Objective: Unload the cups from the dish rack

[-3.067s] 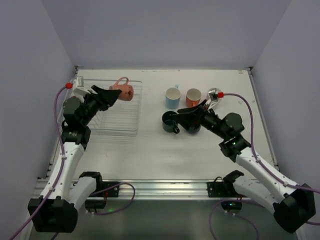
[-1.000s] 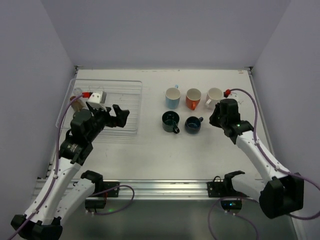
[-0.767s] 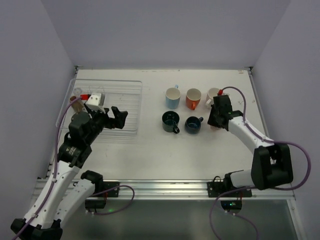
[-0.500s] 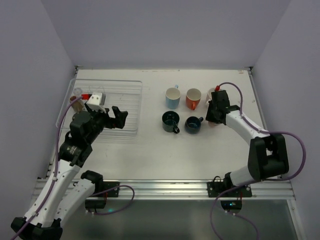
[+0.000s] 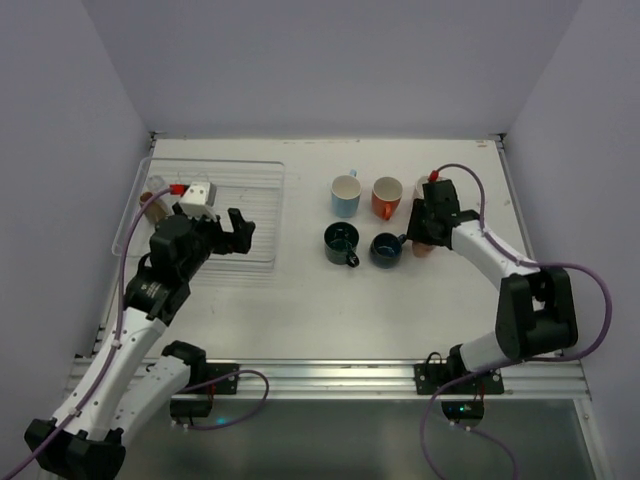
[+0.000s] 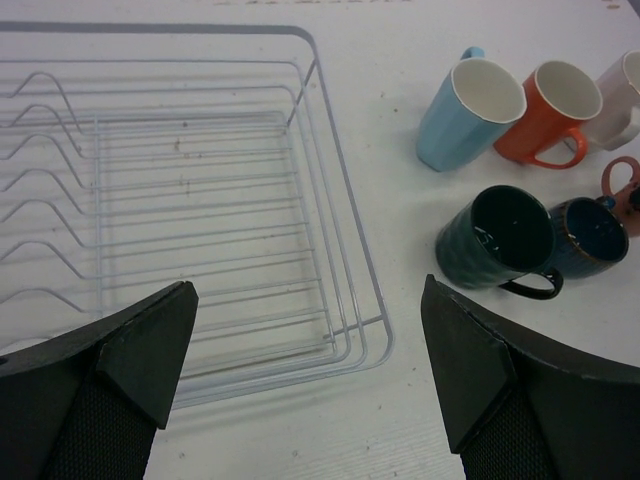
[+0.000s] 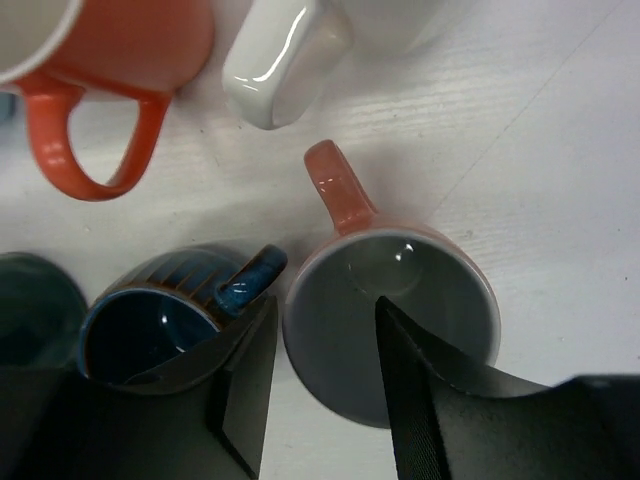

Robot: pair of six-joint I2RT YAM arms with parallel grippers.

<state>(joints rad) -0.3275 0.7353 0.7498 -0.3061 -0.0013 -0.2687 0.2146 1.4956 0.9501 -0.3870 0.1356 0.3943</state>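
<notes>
Only the overhead view shows one cup point(image 5: 152, 196) at the dish rack point(image 6: 345, 200)'s far-left corner. Six stand on the table point(image 5: 300, 300) — among them the pink cup point(image 7: 420, 290), its wall between the right gripper point(image 7: 325, 310)'s parted fingers. Three seconds ago the left gripper point(image 6: 308, 290) — now spread and empty over the rack — held it.

White, faintly grained flat tabletop point(image 5: 300, 300), enclosed at the back and both sides by plain pale lavender walls point(image 5: 330, 60). A silver slotted metal rail point(image 5: 330, 374) runs along the near edge; a darker grey surface point(image 5: 330, 440) lies below it.
</notes>
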